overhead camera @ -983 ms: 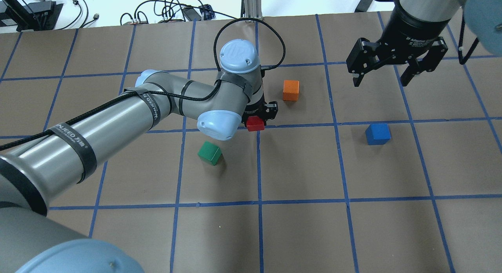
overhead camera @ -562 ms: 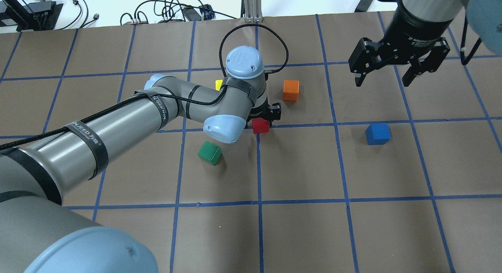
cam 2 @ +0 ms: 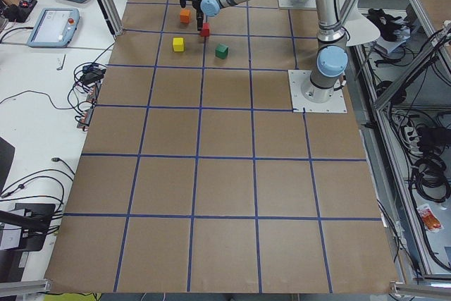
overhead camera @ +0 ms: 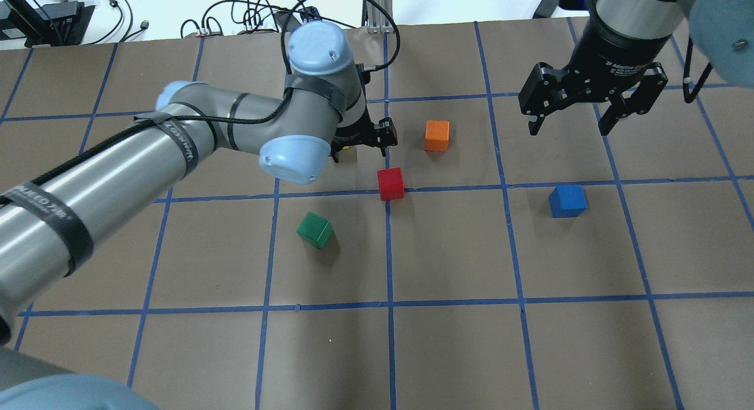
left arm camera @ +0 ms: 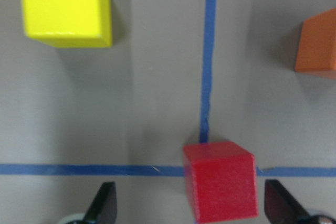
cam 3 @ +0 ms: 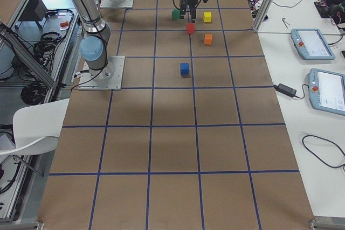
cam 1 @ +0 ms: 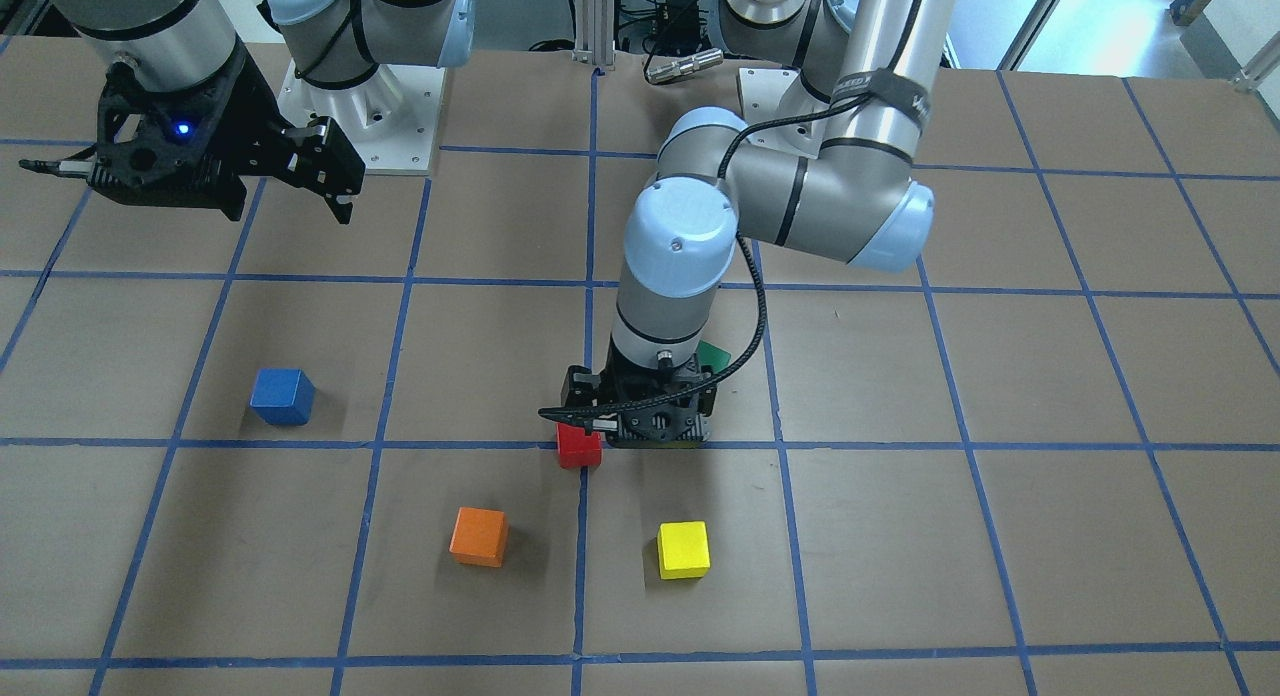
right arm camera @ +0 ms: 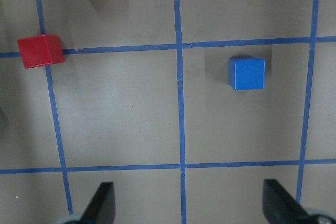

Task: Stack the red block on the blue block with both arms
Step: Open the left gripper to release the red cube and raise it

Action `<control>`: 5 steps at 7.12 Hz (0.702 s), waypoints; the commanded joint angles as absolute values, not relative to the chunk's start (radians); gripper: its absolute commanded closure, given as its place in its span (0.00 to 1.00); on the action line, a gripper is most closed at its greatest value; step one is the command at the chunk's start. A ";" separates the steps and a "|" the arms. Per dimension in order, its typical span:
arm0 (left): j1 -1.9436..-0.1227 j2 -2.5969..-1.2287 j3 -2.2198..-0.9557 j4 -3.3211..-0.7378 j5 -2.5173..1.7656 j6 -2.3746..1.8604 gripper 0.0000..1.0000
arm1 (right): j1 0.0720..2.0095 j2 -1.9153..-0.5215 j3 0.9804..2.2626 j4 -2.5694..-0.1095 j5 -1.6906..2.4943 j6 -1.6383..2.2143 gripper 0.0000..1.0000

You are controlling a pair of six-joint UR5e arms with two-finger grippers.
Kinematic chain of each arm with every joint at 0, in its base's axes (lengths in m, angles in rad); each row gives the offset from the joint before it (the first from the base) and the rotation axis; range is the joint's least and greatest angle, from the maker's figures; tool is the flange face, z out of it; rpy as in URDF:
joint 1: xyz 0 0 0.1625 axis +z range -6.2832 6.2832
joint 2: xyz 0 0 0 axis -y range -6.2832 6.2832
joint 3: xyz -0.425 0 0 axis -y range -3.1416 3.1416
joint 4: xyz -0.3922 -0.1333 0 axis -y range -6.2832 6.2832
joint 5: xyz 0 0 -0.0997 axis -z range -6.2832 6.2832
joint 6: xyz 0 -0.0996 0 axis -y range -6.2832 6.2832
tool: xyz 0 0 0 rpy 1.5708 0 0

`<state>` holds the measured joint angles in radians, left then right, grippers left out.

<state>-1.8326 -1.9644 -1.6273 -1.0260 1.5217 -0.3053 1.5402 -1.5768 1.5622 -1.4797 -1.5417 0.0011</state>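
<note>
Red block [left arm camera: 220, 184], untouched, beneath the spread left jaws

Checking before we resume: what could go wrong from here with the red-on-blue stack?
1. In the left wrist view the red block sits off-centre between the fingers of the open left gripper; lowering and closing like this may shove or twist it.
2. The orange block and yellow block lie close by; the open left gripper, reaching in, could clip them.
</note>
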 commanded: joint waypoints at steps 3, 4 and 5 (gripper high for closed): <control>-1.533 -1.734 -1.383 -1.617 1.531 0.132 0.00 | 1.592 -1.462 1.562 -1.633 -1.530 0.002 0.00; -1.516 -1.683 -1.384 -1.630 1.531 0.171 0.00 | 1.647 -1.422 1.562 -1.704 -1.529 0.024 0.00; -1.517 -1.630 -1.387 -1.638 1.531 0.172 0.00 | 1.705 -1.372 1.562 -1.757 -1.531 0.108 0.00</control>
